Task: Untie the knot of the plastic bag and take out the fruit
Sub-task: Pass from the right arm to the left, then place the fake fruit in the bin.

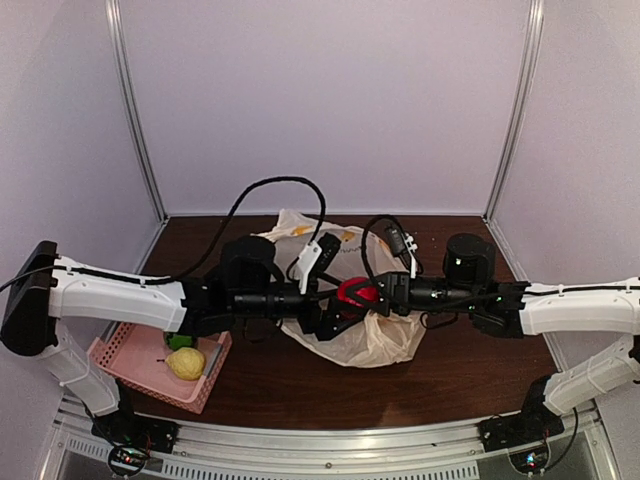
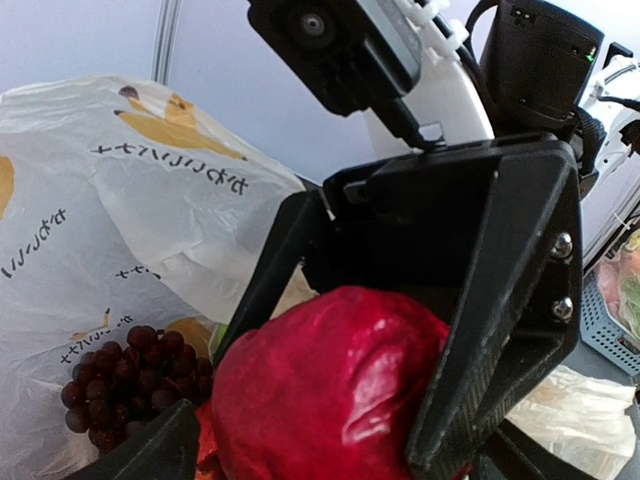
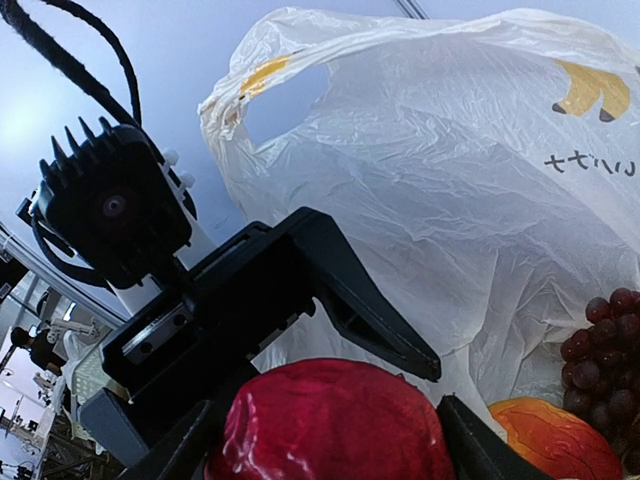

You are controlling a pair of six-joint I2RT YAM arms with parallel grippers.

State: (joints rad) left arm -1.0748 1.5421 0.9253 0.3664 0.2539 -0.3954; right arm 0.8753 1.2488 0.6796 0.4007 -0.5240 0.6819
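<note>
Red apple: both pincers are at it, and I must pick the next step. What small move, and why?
Probably close the left pincer on the red apple: it stands open around the fruit that the right pincer grips over the plastic bag, and the pink basket holding a yellow pear lies on the left side.

The thin, translucent pale peach plastic bag (image 1: 385, 340) is lying crumpled and open; a glossy red apple (image 2: 330, 390) is being held just above a dark purple grape bunch (image 2: 130, 375) inside it.

A lab test cell is indicated: the dark counter (image 1: 300, 385) is enclosed by pale panels (image 1: 330, 100) in aluminium posts (image 1: 135, 110), and robot arms (image 1: 110, 295) are bolted to a metal rail (image 1: 330, 442) at its near edge.
</note>
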